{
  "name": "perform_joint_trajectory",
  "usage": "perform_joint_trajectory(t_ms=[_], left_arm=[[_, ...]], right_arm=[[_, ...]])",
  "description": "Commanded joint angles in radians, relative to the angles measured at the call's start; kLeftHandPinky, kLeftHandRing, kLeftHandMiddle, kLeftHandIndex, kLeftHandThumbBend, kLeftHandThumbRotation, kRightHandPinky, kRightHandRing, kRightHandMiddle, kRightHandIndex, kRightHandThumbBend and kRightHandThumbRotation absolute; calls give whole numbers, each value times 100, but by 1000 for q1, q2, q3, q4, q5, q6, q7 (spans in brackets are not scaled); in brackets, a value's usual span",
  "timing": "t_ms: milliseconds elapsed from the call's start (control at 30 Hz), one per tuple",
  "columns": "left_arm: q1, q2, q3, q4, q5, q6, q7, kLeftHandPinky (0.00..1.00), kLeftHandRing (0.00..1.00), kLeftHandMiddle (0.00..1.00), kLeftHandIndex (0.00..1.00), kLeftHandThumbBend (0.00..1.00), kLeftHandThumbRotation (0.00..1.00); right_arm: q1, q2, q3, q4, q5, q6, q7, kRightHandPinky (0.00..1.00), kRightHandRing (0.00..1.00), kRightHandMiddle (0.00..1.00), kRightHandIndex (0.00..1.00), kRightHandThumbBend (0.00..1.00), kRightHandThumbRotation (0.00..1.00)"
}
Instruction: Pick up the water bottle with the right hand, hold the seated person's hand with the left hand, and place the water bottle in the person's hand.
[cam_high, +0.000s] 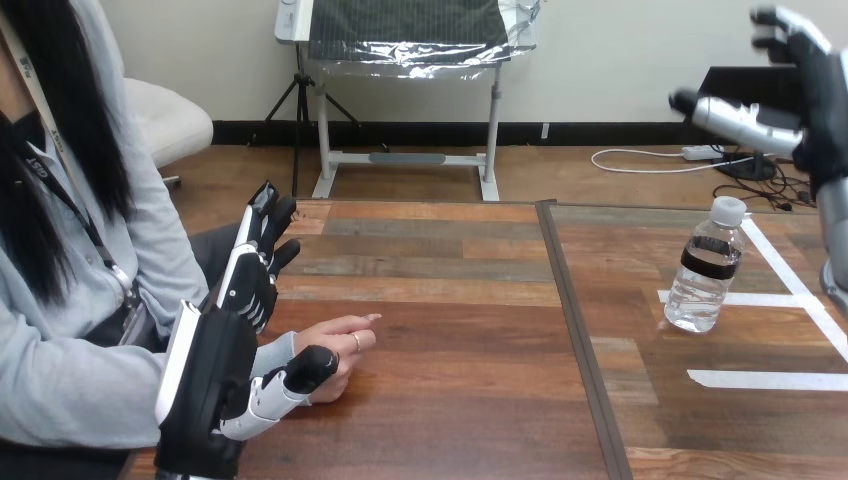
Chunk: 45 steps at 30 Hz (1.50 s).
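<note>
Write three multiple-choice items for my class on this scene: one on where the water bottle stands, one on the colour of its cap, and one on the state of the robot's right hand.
1. Where is the water bottle?
A. Inside a box
B. Upright on the table, by the white tape lines
C. Lying on its side at the table's left end

2. What colour is the bottle's cap?
A. White
B. Red
C. Green

3. How is the right hand?
A. Shut on the bottle
B. Pressed flat on the table
C. Up in the air above the bottle, open, holding nothing

Answers:
1 B: it stands on the table's right part with nothing touching it.
2 A: the cap shows white above the dark label.
3 C: its fingers are spread, well apart from the bottle.
</note>
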<state>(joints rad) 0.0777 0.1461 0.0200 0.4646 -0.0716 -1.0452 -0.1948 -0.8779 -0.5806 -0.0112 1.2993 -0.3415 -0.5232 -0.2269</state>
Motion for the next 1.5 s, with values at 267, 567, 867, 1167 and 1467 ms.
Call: perform_joint_trajectory(t_ms=[267, 567, 867, 1167, 1467], left_arm=[[-19, -12, 5, -35, -12, -8, 5, 92, 98, 100, 100, 100, 75], [-17, -12, 1, -34, -24, -14, -4, 93, 98, 100, 100, 100, 74], [-3, -14, 3, -53, -13, -10, 3, 93, 98, 100, 100, 100, 74], [9, -16, 4, -73, -11, -8, 7, 93, 98, 100, 100, 100, 75], [18, -16, 2, -85, -21, -4, 4, 92, 98, 100, 99, 100, 73]], right_arm=[[-103, -16, 21, 30, -23, 74, 3, 79, 85, 83, 86, 100, 48], [-100, -4, 27, 44, -32, 141, 15, 78, 83, 81, 86, 100, 48], [-87, 4, 35, 50, -41, 192, 35, 78, 84, 82, 87, 100, 47], [-76, 9, 50, 56, -51, 233, 54, 76, 83, 84, 88, 100, 49], [-65, 16, 51, 61, -50, 265, 79, 74, 82, 85, 89, 100, 50]])
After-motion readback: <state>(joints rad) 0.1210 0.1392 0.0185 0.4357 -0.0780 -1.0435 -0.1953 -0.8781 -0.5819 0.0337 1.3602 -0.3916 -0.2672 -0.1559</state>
